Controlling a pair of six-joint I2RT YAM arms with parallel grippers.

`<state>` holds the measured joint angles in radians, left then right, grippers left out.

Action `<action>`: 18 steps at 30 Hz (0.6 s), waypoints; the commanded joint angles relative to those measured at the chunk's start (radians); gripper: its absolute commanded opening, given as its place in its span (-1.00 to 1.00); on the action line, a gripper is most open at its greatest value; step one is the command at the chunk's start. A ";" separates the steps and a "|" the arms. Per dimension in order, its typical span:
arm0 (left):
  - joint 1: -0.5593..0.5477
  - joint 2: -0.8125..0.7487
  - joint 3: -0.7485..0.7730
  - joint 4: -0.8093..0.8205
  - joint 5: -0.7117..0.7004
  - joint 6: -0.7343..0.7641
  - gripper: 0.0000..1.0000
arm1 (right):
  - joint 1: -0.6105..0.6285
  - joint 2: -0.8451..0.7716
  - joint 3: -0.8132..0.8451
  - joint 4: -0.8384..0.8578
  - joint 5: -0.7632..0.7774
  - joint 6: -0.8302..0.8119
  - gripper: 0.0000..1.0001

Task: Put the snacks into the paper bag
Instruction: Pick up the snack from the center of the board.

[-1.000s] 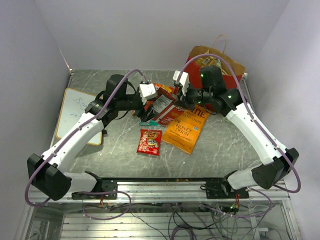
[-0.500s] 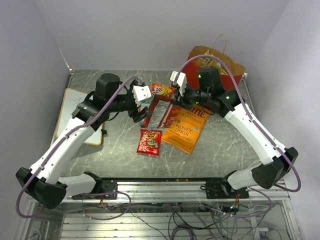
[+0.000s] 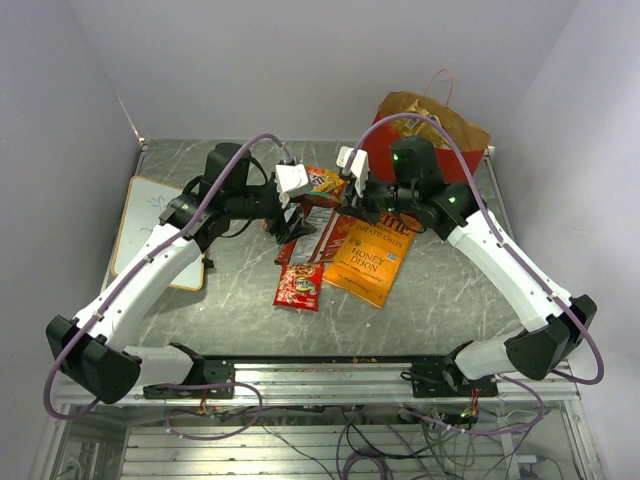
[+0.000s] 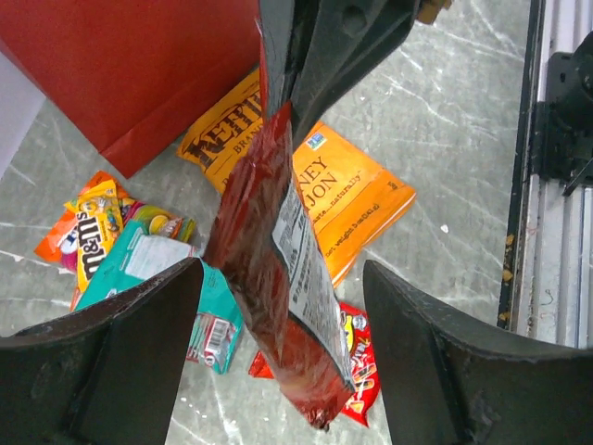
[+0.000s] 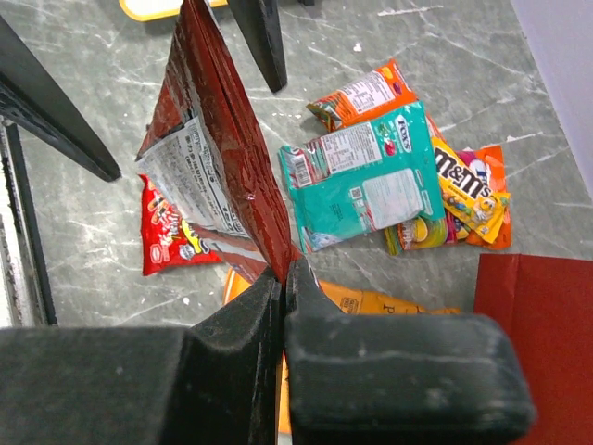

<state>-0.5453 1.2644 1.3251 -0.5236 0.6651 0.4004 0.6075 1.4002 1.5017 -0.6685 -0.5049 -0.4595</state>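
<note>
Grey marbled counter (image 3: 450,290), white walls on three sides.

- Right pincer (image 5: 283,278): pressed together on the top seam of the red bag (image 5: 213,158). The bag hangs clear of the counter, over the packets near the middle of the far edge.
- Left pincer (image 4: 283,278): spread, one finger on either side of the hanging bag. No contact that you can see.
- Paper bag (image 4: 148,65): stands at the far right corner.

Handling, as a judgement: light, crinkly film, probably slick, with brittle contents. Keep your grip on the flat seam and don't squeeze the body.

Writing:
- Red bag: only a white back panel shows, print too small to read.
- Orange bag (image 3: 365,262): "HONEY DIJON".
- Yellow pack (image 5: 463,190): "m&m's".
- Teal pack (image 5: 366,185) and small red pack (image 3: 299,284): labels too small to read.
</note>
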 commanded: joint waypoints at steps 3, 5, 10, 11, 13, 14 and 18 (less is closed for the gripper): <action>-0.003 0.031 0.001 0.128 0.055 -0.133 0.41 | 0.014 -0.038 0.021 0.062 -0.049 0.036 -1.00; -0.002 0.036 -0.004 0.142 0.059 -0.156 0.19 | 0.013 -0.040 0.023 0.071 -0.054 0.046 -1.00; 0.015 0.011 -0.056 0.193 0.126 -0.176 -0.53 | 0.013 -0.041 0.014 0.086 -0.059 0.058 -1.00; 0.025 0.002 -0.067 0.207 0.141 -0.186 -0.69 | 0.013 -0.043 0.005 0.090 -0.062 0.059 -1.00; 0.048 -0.018 -0.087 0.238 0.174 -0.214 -0.85 | 0.012 -0.057 -0.022 0.107 -0.066 0.062 -0.94; 0.066 -0.030 -0.101 0.262 0.192 -0.237 -0.86 | 0.009 -0.073 -0.043 0.120 -0.072 0.064 -0.85; 0.114 -0.079 -0.121 0.357 0.227 -0.345 -0.86 | -0.054 -0.134 -0.123 0.199 -0.149 0.122 -0.21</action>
<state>-0.4770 1.2549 1.2118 -0.3199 0.8047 0.1741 0.6056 1.3460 1.4345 -0.5713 -0.5755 -0.3908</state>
